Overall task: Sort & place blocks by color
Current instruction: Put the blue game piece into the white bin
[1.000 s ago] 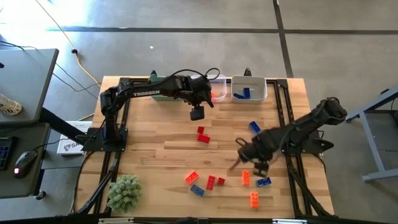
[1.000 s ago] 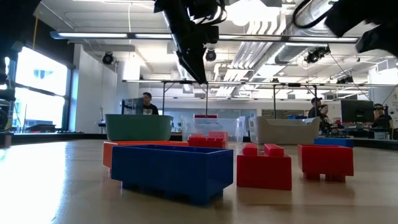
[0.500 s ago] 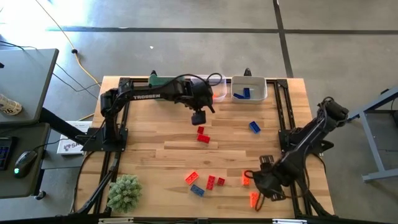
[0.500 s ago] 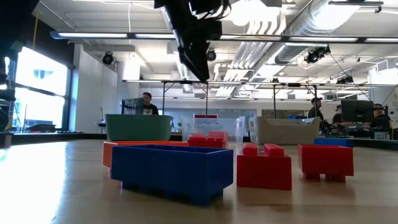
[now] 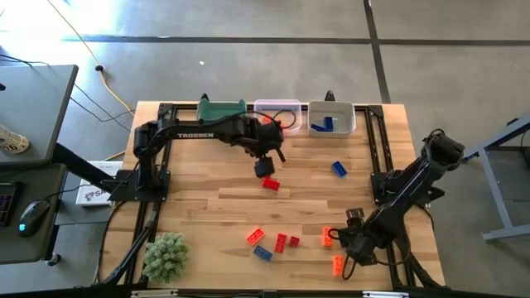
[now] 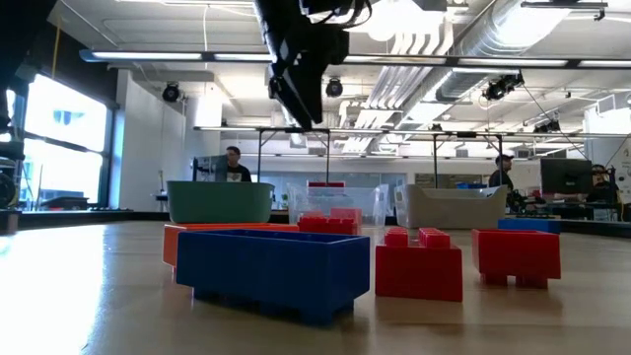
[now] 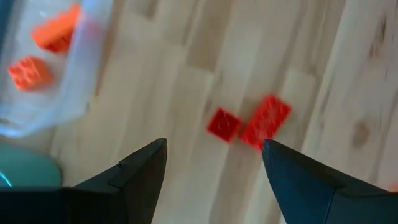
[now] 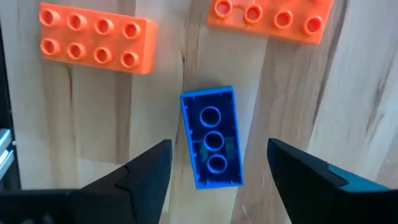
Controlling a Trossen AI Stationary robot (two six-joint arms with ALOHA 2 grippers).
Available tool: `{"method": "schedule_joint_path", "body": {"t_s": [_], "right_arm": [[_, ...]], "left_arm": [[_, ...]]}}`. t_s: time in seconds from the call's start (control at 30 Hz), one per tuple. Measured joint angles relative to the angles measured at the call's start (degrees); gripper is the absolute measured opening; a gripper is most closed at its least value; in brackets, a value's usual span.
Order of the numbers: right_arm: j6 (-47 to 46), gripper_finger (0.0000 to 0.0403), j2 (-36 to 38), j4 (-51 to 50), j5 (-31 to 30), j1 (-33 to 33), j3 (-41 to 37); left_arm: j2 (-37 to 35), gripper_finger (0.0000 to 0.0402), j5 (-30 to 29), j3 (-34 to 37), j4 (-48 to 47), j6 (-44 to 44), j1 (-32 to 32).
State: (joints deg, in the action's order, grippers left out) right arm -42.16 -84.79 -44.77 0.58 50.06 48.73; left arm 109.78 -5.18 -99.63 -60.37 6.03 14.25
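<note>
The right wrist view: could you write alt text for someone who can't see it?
A blue brick lies upside down on the wooden table, its hollow underside up, centred ahead of the right gripper, whose two dark fingers stand open either side of it without touching. Two orange bricks lie beyond it, studs up.

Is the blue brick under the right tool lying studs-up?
No, the blue brick lies upside down between the right tool's open fingers, its hollow underside with three round tubes facing up.

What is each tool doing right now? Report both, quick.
Left tool: open, empty, above two red blocks.
Right tool: open, empty, over an upside-down blue block.
</note>
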Motion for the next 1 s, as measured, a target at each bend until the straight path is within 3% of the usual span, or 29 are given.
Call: {"method": "schedule_joint_path", "body": {"t_s": [0.5, 0.73, 1.0], "right_arm": [[0.69, 0.0248, -0.02, 7.21, -0.18, 1.44, -7.66], [0.59, 0.0198, 0.20, 10.35, -0.69, 1.40, -10.30], [-0.25, 0.0138, 0.17, 10.42, -0.52, 0.90, -10.50]], "left_arm": [[0.02, 0.0255, 1.52, 0.00, -3.34, 9.10, -8.17], [0.02, 0.0255, 1.45, 0.00, -3.29, 15.21, -11.19], [0.04, 0.0255, 1.36, 0.00, -2.83, 11.72, -12.38]]}}
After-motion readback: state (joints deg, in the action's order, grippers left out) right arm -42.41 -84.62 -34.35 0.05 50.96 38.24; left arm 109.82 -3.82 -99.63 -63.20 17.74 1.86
